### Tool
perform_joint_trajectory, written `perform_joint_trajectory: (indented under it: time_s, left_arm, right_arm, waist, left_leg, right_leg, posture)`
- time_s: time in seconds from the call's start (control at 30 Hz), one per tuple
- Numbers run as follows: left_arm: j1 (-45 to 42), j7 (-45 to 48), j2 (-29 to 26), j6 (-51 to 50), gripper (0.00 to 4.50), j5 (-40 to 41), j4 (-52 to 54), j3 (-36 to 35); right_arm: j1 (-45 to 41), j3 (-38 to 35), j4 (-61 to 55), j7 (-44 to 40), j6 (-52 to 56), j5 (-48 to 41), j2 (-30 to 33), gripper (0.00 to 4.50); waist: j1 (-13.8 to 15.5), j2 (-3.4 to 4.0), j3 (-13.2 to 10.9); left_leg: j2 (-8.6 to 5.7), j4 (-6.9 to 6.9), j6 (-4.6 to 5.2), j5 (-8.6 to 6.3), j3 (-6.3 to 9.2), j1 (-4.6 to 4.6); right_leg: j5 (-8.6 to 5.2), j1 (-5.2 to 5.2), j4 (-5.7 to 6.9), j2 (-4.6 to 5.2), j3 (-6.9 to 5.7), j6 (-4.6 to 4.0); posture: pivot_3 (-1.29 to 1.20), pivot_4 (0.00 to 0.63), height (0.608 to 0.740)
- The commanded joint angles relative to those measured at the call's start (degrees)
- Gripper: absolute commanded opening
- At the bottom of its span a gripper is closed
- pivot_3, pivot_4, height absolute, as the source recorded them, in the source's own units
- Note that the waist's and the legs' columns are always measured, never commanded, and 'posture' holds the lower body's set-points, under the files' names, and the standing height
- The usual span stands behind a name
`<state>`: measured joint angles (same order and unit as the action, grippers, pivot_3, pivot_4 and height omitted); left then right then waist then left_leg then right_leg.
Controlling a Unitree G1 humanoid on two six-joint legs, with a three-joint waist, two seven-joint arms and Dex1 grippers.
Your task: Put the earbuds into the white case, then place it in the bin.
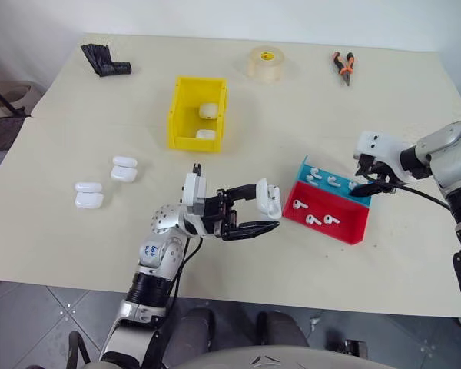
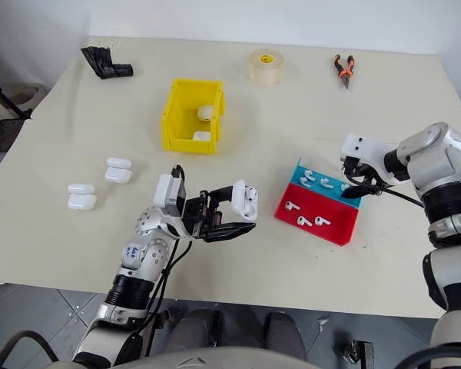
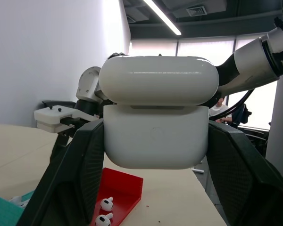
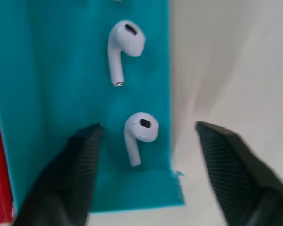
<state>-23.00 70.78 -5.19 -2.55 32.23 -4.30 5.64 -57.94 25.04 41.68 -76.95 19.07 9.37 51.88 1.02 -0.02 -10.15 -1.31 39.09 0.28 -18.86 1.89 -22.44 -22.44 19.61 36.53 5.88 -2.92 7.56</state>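
Observation:
My left gripper (image 1: pixel 263 209) is shut on a white case (image 3: pixel 155 113) and holds it above the table's front middle, with the lid uppermost and wide open. My right gripper (image 4: pixel 148 131) hangs open over the right end of the blue tray (image 1: pixel 324 171). One of the earbuds (image 4: pixel 140 129) lies between its fingers, touching neither, and another (image 4: pixel 124 44) lies further along the tray. More earbuds (image 1: pixel 313 220) rest in the red tray (image 1: pixel 347 229). The yellow bin (image 1: pixel 177 115) stands behind the left gripper with two cases (image 1: pixel 207 111) inside.
Two spare white cases (image 1: pixel 124 167) (image 1: pixel 88 195) lie on the table's left side. At the far edge are a tape roll (image 1: pixel 266 63), orange-handled pliers (image 1: pixel 343 66) and a black object (image 1: pixel 104 60).

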Motion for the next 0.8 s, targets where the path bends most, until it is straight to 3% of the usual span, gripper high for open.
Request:
perform_joint_trajectory:
  time_s: [0.03, 0.43, 0.53, 0.6, 0.8]
  left_arm:
    - [0.3, -0.4, 0.0, 0.0, 2.82, 1.3, 3.3, 0.2]
    - [0.1, -1.1, -0.7, -0.6, 2.82, 1.4, 4.2, -0.1]
    - [0.0, -1.3, -0.7, -0.7, 2.82, 1.4, 4.3, -0.1]
    - [0.1, -1.4, -0.7, -0.7, 2.82, 1.5, 4.4, -0.1]
    - [0.1, -1.6, -0.8, -0.9, 2.82, 1.5, 4.7, 0.0]
  right_arm:
    - [-1.3, -1.1, 2.4, -0.3, -1.6, 1.6, -0.4, 1.83]
    - [-1.9, -1.9, 5.8, -0.2, -4.3, 3.9, -2.1, 1.83]
    - [-1.8, -2.1, 6.1, -0.2, -4.6, 4.2, -2.4, 1.26]
    - [-1.6, -2.4, 6.3, -0.2, -4.7, 4.2, -2.7, 0.65]
    - [-1.0, -3.3, 5.5, 0.0, -4.4, 4.1, -3.2, 0.56]
  waist:
    - [0.0, 0.0, 0.0]
    - [-0.3, 0.0, 0.0]
    - [-0.4, 0.0, 0.0]
    - [-0.5, 0.0, 0.0]
    - [-1.0, 0.0, 0.0]
  left_leg:
    - [0.0, 0.0, 0.0, 0.0, 0.0, 0.0]
    - [0.01, 0.06, -0.01, 0.01, 0.0, 0.06]
    - [0.01, 0.06, -0.02, 0.01, 0.0, 0.07]
    - [0.01, 0.06, -0.02, 0.01, 0.0, 0.07]
    - [0.01, 0.06, -0.02, 0.01, 0.0, 0.08]
  right_leg:
    - [0.0, 0.0, 0.0, 0.0, 0.0, 0.0]
    - [0.0, -0.07, 0.02, -0.01, 0.01, 0.01]
    - [0.0, -0.08, 0.04, -0.01, 0.01, 0.01]
    - [0.0, -0.08, 0.05, -0.01, 0.01, 0.01]
    - [0.0, -0.08, 0.06, -0.01, 0.01, 0.01]
  posture:
    - [0.0, 0.15, 0.74]
    - [0.0, 0.15, 0.74]
    - [0.0, 0.15, 0.74]
    - [0.0, 0.15, 0.74]
    - [0.0, 0.15, 0.74]
